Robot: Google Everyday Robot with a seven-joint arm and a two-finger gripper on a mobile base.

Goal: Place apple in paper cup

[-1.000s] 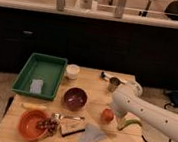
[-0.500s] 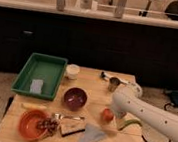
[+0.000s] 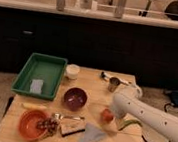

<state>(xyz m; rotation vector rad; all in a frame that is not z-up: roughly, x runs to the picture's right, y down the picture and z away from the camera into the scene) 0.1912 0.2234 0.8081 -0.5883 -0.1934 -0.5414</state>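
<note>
At the left of the wooden table (image 3: 95, 86) lies the green tray (image 3: 47, 71), and in front of it an orange bowl (image 3: 23, 122); both are aside from the work. Just beside the tray's back right corner stands the paper cup (image 3: 72, 71), upright with its wide mouth facing up, so a thing can be dropped in from above. Nothing shows inside it. A purple bowl (image 3: 75, 97) sits in front of the cup. More to the right the apple (image 3: 107, 116) rests on the wood, well apart from the cup, so I judge the task is at its beginning: the fruit must first be gripped. The gripper (image 3: 113, 109) hangs at the end of the white arm (image 3: 151, 118), just beside and above the apple, its fingers apart — a pose that suits a grasp from above. Whether it touches the fruit I cannot tell. Behind it stands a metal cup (image 3: 114, 83), and a green vegetable (image 3: 130, 124) lies just right of the apple — close enough, I think, to disturb the fingers.
</note>
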